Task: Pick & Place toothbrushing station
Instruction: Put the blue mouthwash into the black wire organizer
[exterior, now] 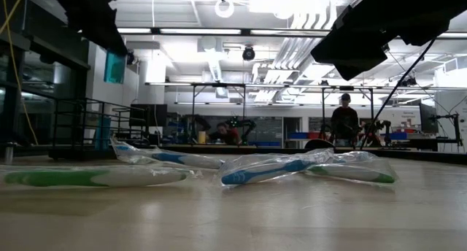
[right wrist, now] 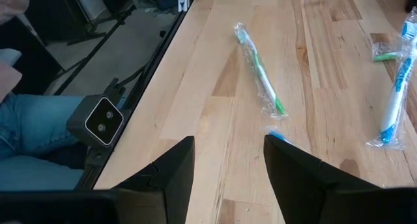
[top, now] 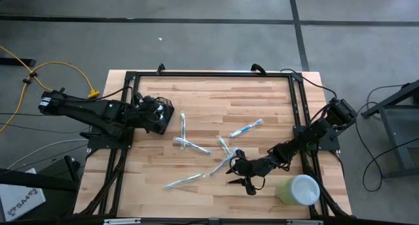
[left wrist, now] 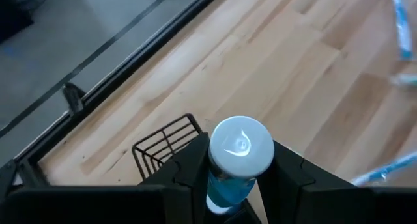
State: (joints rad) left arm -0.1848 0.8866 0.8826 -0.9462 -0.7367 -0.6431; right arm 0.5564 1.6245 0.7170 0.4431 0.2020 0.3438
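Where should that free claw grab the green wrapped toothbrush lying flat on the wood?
Probably at the middle of the handle, coming straight down from above. The green toothbrush lies flat on the table in a clear wrapper, long and thin, with bare wood on both sides. The right gripper, open, would best set its fingers across the handle, not along it.

text: "SAMS" | on: white sheet (top: 19, 200) | where: floor, beside table
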